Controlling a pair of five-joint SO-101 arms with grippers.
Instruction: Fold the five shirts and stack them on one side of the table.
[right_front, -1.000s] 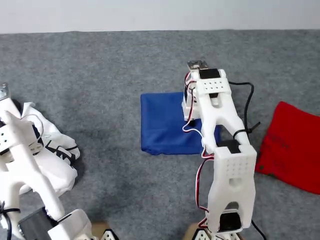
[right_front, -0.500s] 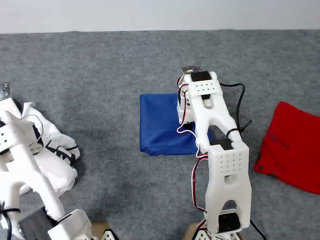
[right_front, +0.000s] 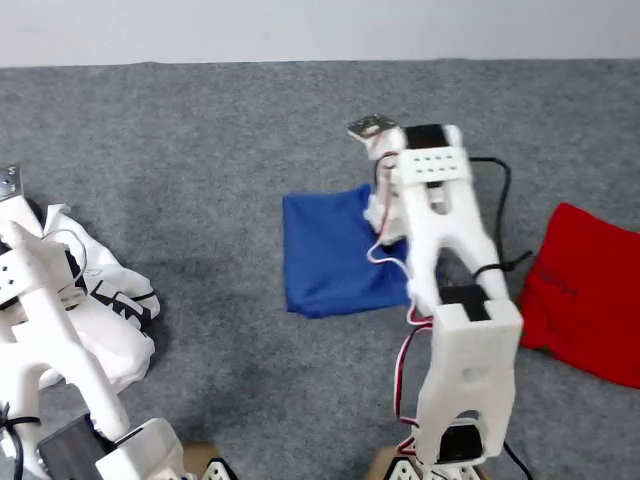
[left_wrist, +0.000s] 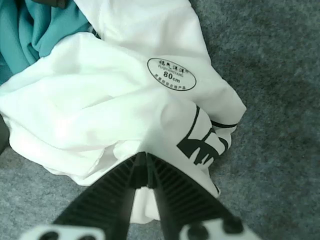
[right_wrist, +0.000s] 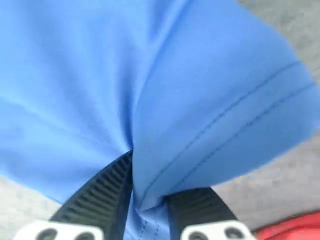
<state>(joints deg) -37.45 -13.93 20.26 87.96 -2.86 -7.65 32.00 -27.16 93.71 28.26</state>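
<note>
A grey felt-covered table (right_front: 200, 140) carries everything, and near its middle lies the folded blue rectangular shirt (right_front: 330, 255), flat apart from its right edge.

The white right arm (right_front: 450, 260) stretches from the near edge of the table over the blue shirt's right side and hides that edge from above. The white left arm (right_front: 45, 330) stands well to the left of the blue shirt, at the table's left border.

A folded red shirt (right_front: 585, 290) lies flat well to the right of the blue shirt, on the far side of the right arm and apart from the blue cloth. A crumpled white shirt with black printed marks (right_front: 110, 300) sits in a loose heap well to the left of the blue shirt, under the left arm. In that same heap a bunched teal shirt (left_wrist: 27, 35) touches the white one along its edge.

The right gripper (right_wrist: 147, 182) is clamped on the blue shirt: a raised fold of blue cloth with a stitched hem runs between its two black ribbed fingers (right_wrist: 100, 192).

The left gripper (left_wrist: 144, 162) hangs over the white shirt, far left of the blue shirt, with its black fingers pressed together and their tips at the cloth. Whether any white fabric is caught between them cannot be told.
</note>
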